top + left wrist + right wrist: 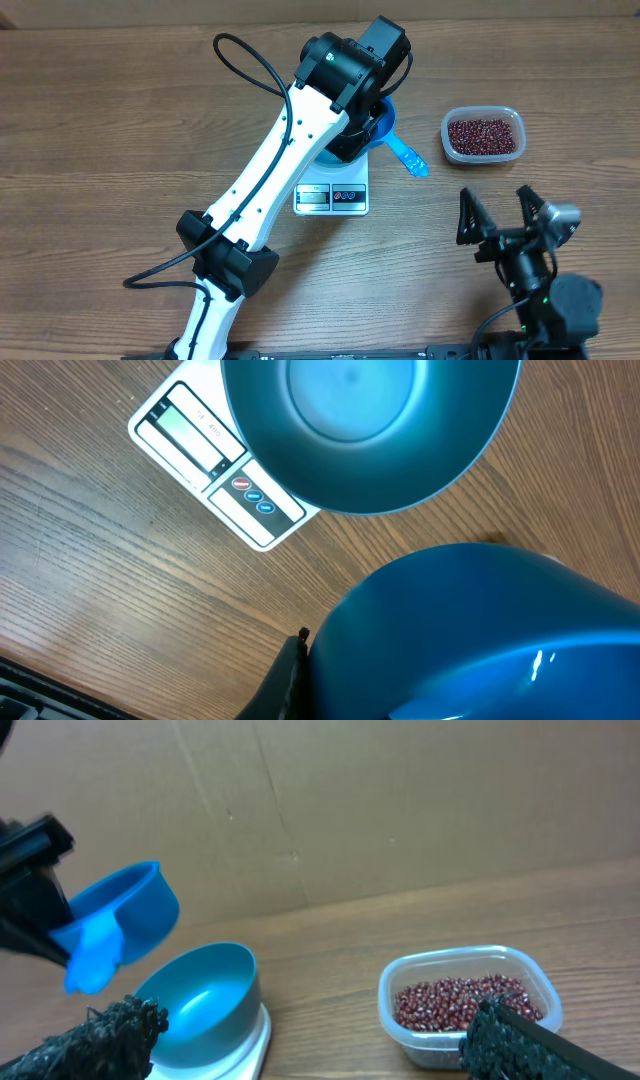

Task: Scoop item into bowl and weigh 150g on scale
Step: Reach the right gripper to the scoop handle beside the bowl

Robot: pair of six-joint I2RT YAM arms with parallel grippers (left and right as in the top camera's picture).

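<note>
Clock directions are read from above, 12 at the far edge of the table (120,130).

Layout: scale (333,198) near mid-table with the bowl (400,470) seated on it; the bowl's inside looks bare, no beans visible in it; display lit pale, digits too small to read. The beans (483,134) all lie in the clear tub (425,1045), at about 2 o'clock from the scale and well apart from it.

Tools: left gripper (45,905) is clamped tight on the blue scoop (125,905) and holds it in the air just above the bowl's rim, handle trailing towards 4 o'clock; whether the scoop carries anything I cannot tell, only its outside shows. Right gripper (496,205) is spread wide with nothing between its fingers, on the move at 6 o'clock from the tub.

Judgement: with the bowl bare, the weighing has hardly begun; the step in hand looks like passing the scoop to the right gripper.

How to do it well:
- confirm the scale reads zero with the bowl on before any beans go in;
- lift clear of the bowl's rim before swinging out, so the bowl is not nudged off the scale;
- enter the heap at a shallow angle, then level the scoop; loose grains roll off a tilted lip;
- tip over the bowl's centre without touching it; contact would falsify the reading;
- take smaller loads as the target nears.
</note>
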